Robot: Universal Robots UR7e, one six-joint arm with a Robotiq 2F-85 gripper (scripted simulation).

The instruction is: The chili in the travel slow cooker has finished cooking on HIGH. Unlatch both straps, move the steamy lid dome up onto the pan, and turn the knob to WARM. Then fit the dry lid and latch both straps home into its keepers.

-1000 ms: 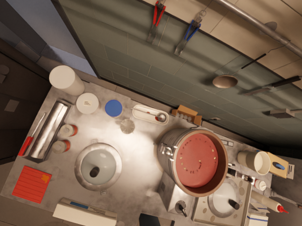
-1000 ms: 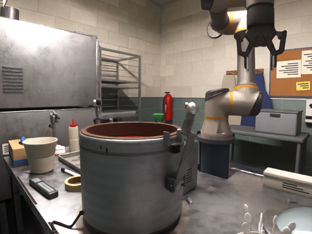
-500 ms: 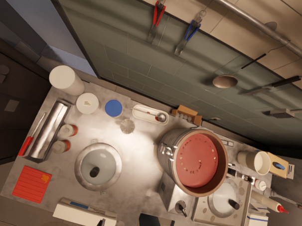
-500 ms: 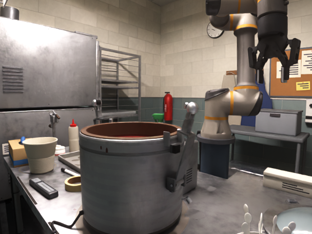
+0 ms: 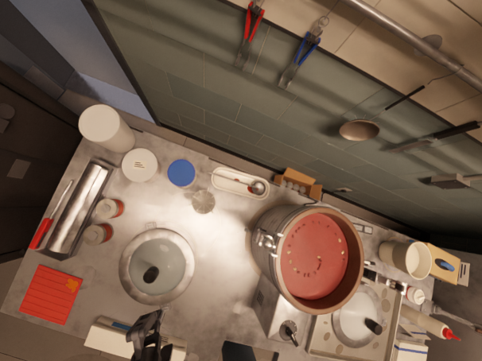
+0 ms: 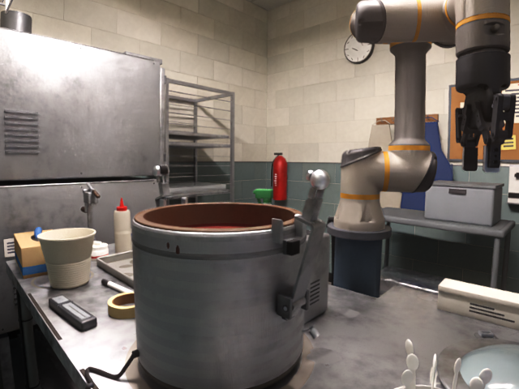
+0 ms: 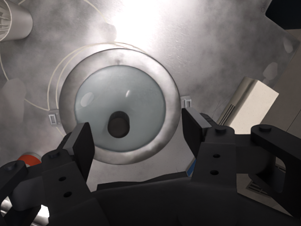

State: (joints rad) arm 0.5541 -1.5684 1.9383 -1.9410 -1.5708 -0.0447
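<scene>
The dry lid [image 5: 156, 265] [image 7: 117, 105], a glass dome with a metal rim and a dark knob, lies flat on the counter left of the slow cooker [image 5: 308, 256] [image 6: 218, 293]. The cooker stands open with red chili showing, and its strap [image 6: 308, 234] leans up beside the rim. The steamy lid [image 5: 358, 318] rests dome up on the pan at the cooker's right. The control knob [image 5: 289, 330] sits on the cooker's base. My gripper [image 7: 136, 131] [image 6: 482, 144] [image 5: 149, 332] is open and empty, high above the dry lid and slightly off its knob.
A cream cup [image 5: 407, 258] [image 6: 67, 256] and a tissue box stand past the cooker. A white box [image 7: 248, 105] [image 6: 478, 301] lies along the counter's front edge near the dry lid. A red mat [image 5: 49, 293], foil roll and small jars lie left of it.
</scene>
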